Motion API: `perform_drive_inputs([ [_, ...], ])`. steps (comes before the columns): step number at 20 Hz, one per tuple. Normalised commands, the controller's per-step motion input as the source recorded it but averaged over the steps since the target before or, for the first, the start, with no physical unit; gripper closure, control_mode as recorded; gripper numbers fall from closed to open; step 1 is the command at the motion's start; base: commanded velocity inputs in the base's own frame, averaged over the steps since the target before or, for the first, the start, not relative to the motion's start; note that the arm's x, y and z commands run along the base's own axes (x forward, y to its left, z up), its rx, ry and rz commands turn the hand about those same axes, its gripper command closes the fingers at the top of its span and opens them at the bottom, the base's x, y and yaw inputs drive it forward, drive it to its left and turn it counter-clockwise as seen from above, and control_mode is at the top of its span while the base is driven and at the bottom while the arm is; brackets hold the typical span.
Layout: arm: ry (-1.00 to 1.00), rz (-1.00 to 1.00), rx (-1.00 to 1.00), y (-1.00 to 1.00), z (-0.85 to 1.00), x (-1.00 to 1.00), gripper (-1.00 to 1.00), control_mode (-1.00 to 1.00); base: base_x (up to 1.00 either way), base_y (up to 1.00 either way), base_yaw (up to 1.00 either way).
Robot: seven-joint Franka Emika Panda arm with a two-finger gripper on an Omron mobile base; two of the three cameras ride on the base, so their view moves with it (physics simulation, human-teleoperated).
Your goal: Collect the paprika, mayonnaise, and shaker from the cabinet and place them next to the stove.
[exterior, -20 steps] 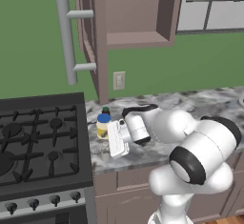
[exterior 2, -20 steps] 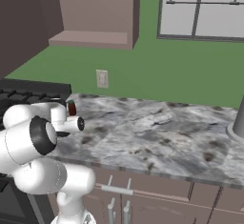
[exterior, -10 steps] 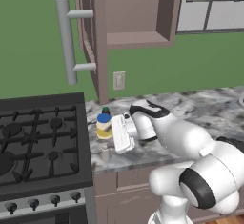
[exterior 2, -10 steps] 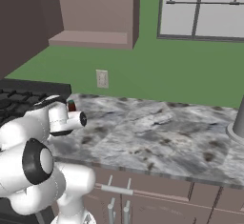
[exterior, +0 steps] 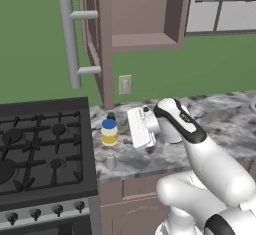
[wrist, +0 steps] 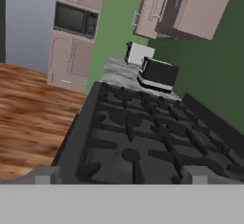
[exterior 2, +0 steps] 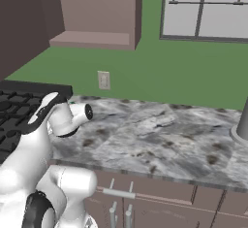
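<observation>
Three containers stand on the marbled countertop (exterior: 220, 116) just right of the stove (exterior: 40, 149), left of centre in the left base view: the mayonnaise (exterior: 109, 132) with its blue lid, the paprika (exterior: 111, 115) mostly hidden behind it, and the shaker (exterior: 110, 160) in front, near the counter's edge. Above them, in the upper half of that frame, the cabinet (exterior: 145, 14) hangs open — its door turned edge-on, the long grey bar handle (exterior: 70, 41) facing left. The robot's hand sits low over the counter just right of the jars; the gripper is spread. The hand view looks across the stove's grates toward a toaster (wrist: 158, 74) and a microwave (wrist: 75, 19) at its top.
</observation>
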Motion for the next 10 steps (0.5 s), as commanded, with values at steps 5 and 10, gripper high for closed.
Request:
perform_drive_inputs([
  [5,-0.02,-0.05,0.0,-0.45,0.98,-0.3,-1.0,-1.0,0.0,0.0,0.0],
  [10,-0.03,-0.05,0.0,-0.43,0.94,-0.33,-1.0,-1.0,0.0,0.0,0.0],
])
